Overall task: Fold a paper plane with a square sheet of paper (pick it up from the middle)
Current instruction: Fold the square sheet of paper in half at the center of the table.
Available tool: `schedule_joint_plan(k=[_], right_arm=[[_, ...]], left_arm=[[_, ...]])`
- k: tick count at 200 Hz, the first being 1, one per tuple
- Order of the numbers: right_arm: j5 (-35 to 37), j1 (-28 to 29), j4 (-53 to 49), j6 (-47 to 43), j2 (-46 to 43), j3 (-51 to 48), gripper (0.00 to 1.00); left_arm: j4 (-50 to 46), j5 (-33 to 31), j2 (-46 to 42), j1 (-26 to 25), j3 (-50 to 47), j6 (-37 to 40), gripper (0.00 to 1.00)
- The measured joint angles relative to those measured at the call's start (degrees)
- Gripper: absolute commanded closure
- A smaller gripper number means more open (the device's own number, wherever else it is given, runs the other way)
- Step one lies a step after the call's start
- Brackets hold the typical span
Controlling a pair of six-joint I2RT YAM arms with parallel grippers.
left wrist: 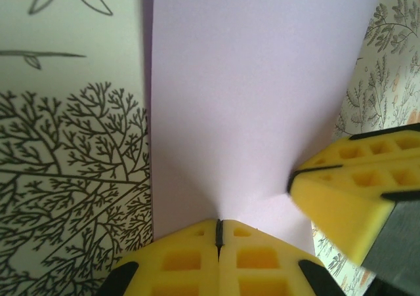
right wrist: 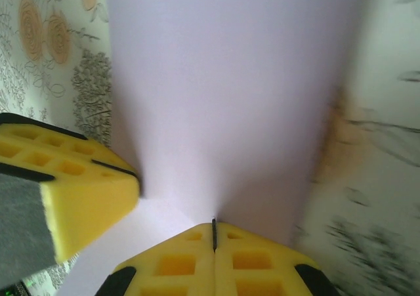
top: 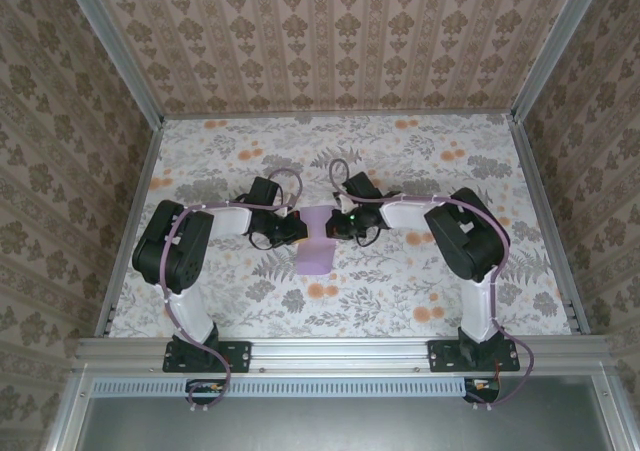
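Left pincer and right pincer face each other.

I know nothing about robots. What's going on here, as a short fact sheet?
Setting: floral-patterned tabletop
Object: square sheet of paper, lavender, near the table's middle
Left gripper: shut, pinching the sheet
Right gripper: shut, pinching the sheet, facing the left one
Progress: no dart shape yet

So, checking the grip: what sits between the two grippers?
The square sheet of paper spans between the left gripper and right gripper, both pinching it, seen in the top view.
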Motion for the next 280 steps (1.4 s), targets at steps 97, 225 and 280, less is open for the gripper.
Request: schedule_joint_plan(k=[97,225,280], right_arm=[[1.33,0.96,0.48,1.49,-1.55,4.31,1.0],[-0.37,-5.92,1.51,0.52,3.74,5.07,1.0],[2.36,-4.55,0.61,0.9,-0.66,4.98,1.0]], left_arm=[[0.02,-0.04,0.0,-0.04,-0.02,0.02,1.0],[0.11,0.0,0.24,-0.04,-0.09,0.0,1.0],[0.09,0.0,0.24,-0.04,-0.09,0.0,1.0]])
